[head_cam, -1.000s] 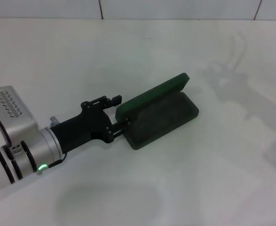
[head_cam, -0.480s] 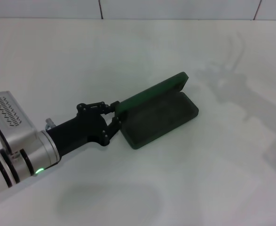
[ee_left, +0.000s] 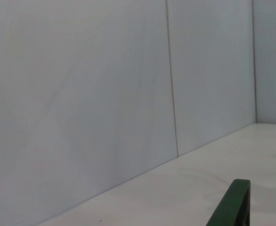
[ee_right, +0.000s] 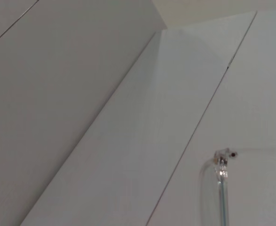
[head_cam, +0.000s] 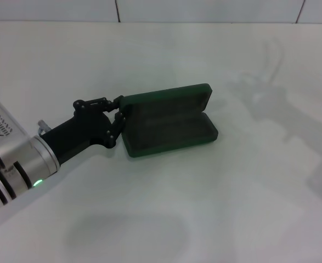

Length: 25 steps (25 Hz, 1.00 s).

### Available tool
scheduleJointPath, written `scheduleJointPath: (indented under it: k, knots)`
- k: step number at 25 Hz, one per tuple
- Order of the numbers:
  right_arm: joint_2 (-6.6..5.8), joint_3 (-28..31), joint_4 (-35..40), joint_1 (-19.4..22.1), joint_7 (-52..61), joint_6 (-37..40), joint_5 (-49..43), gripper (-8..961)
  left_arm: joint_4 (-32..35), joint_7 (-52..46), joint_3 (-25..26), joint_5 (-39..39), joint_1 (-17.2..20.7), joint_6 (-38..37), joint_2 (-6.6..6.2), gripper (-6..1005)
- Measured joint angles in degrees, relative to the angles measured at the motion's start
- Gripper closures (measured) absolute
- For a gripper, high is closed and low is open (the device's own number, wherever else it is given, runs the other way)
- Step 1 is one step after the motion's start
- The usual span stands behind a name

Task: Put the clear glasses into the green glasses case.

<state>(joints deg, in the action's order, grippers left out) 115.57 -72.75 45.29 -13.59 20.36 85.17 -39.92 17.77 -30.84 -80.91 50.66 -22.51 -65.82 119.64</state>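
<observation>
Jaws of the left gripper [head_cam: 118,113] stand closed on the near-left end of the green glasses case [head_cam: 169,121], at the lid's corner, while the case lies open on the white table [head_cam: 215,208] with its dark lining bare. Clear glasses [ee_right: 217,188] appear only in the right wrist view, seemingly carried by the right gripper, whose jaws are nearly closed; it is absent from the head view. Judged progress: case opened, glasses not yet inside.
</observation>
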Motion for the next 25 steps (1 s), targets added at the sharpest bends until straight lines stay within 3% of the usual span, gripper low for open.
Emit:
scheduleJointPath:
  k: [18,25]
  knots:
    - [0.09,-0.02,-0.03,-0.23,0.00,-0.39,-0.65,827,-0.10,3.87,0.05,-0.76,-0.51,-0.01,0.08,831]
    - [0.02,0.00,-0.03,-0.23,0.01,-0.40,-1.73,827,-0.11,4.05,0.05,-3.75,0.16,-0.07,0.07,620]
